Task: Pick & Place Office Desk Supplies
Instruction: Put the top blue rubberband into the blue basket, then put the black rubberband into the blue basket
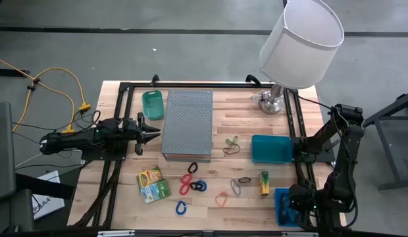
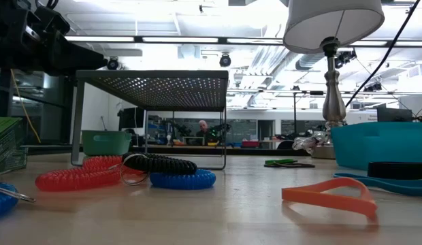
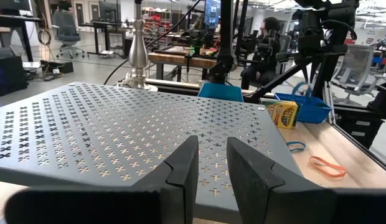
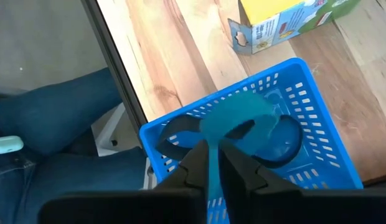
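Right wrist view gives me my right gripper (image 4: 213, 163) directly over the blue basket (image 4: 317, 140), fingers (image 4: 193, 168) pinched on a teal band (image 4: 233, 121) that hangs down into it, above a dark band (image 4: 180, 134) already lying inside. Just beyond the basket, a yellow packet (image 4: 277, 25) lies on the wooden table (image 1: 243, 197). My left gripper (image 1: 148, 128) waits at the edge of the grey perforated box (image 1: 187, 122), its fingers (image 3: 180, 177) slightly parted and holding nothing. Between the arms, I see loose supplies scattered near the table's front: two yellow-green packets (image 1: 151, 183), red coil (image 1: 187, 181), black coil (image 1: 198, 186), blue coils (image 1: 181, 208), and orange band (image 1: 222, 197).
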{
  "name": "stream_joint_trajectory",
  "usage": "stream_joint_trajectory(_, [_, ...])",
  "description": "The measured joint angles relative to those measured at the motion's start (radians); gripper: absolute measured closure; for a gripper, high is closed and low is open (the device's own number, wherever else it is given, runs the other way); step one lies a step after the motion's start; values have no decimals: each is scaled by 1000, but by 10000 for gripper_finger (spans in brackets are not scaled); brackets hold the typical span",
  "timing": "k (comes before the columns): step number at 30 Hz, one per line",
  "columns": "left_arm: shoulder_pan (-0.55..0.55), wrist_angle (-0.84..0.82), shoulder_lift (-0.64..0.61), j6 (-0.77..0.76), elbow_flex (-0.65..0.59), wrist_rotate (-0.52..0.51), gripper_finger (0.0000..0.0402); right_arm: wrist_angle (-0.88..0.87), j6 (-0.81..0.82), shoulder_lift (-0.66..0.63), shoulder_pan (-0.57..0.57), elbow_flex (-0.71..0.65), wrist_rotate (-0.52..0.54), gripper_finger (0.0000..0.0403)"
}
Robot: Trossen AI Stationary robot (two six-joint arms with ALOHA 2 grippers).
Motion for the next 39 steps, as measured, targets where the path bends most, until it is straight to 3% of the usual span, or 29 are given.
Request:
stream_joint_trajectory(10, [0,0,0,0,0,0,323,-10,5,0,0,0,7,340])
stream_joint_trajectory(19, [0,0,0,0,0,0,323,-49,-40,0,-22,0,127,340])
stream_joint_trajectory(29, [0,0,0,0,0,0,323,-20,-473,0,-202,0,165,340])
stream_joint_trajectory(39, [0,0,0,0,0,0,323,113,-937,0,-433,0,63,340])
